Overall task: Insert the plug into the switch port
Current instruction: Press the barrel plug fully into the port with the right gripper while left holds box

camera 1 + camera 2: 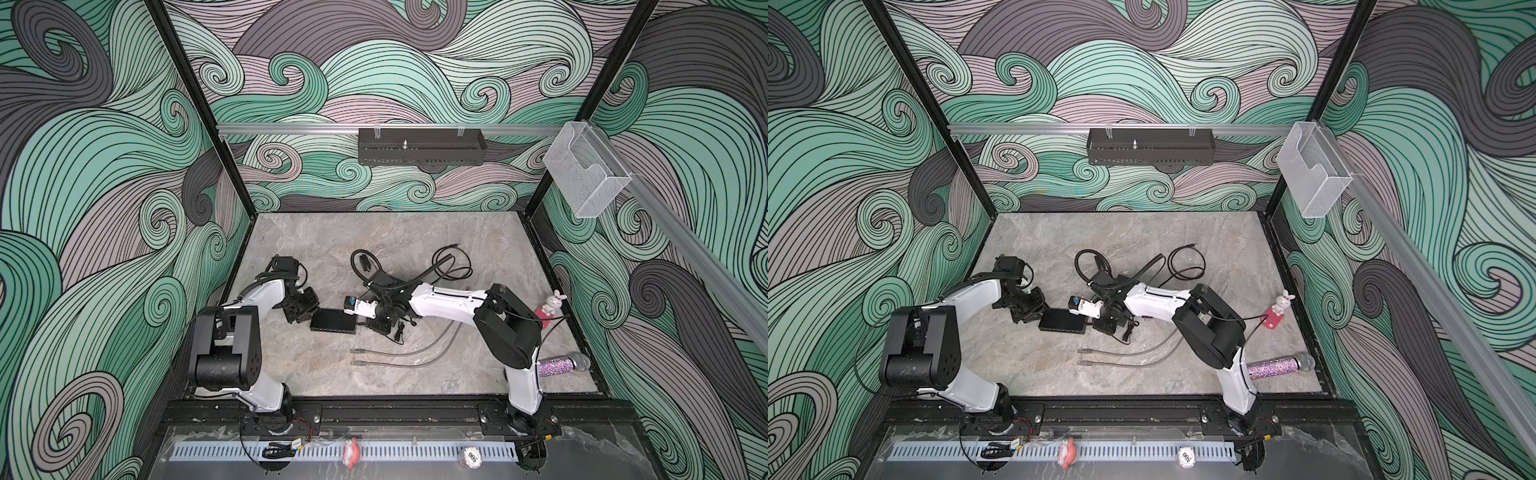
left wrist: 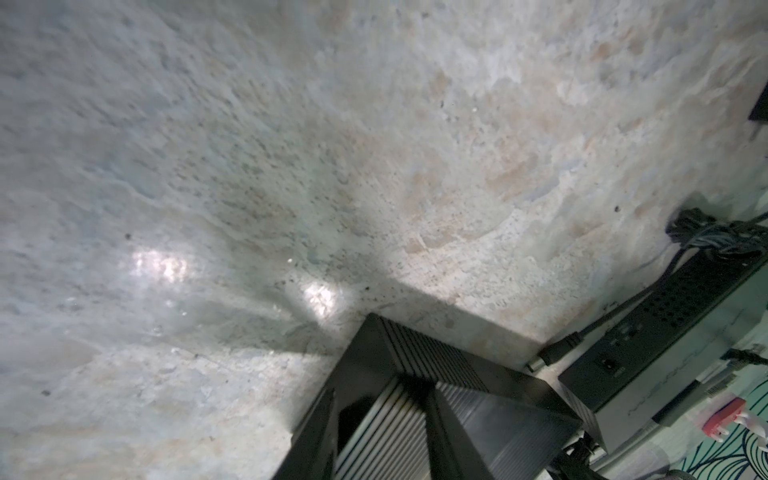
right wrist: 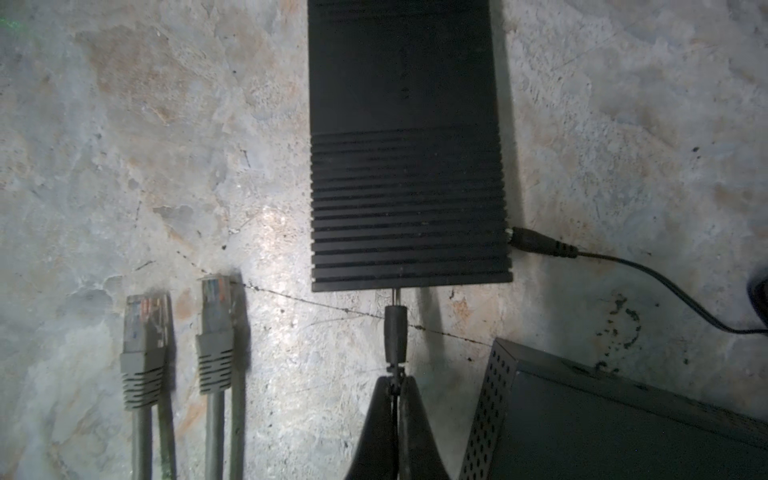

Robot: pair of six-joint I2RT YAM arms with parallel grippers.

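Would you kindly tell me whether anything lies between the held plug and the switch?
Nothing visible does. The plug in the right end effector points at the switch, its metal tip at the switch's near edge. The two grey network connectors lie off to one side, and a black lead meets another side. The port is hidden.

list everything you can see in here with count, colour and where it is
switch: 1, black, left of table centre
barrel plug: 1, black, tip at the switch's end
second plug: 1, black, at the switch's side
network cables: 2, grey, flat beside the switch
perforated box: 1, dark, near the switch's right end
bunny figure: 1, white on pink, table's right edge
microphone: 1, glittery, front right
tray: 1, black, back rail
bin: 1, clear, right rail
left gripper: 1, black, part open at the switch's left end
right gripper: 1, black, shut on the barrel plug
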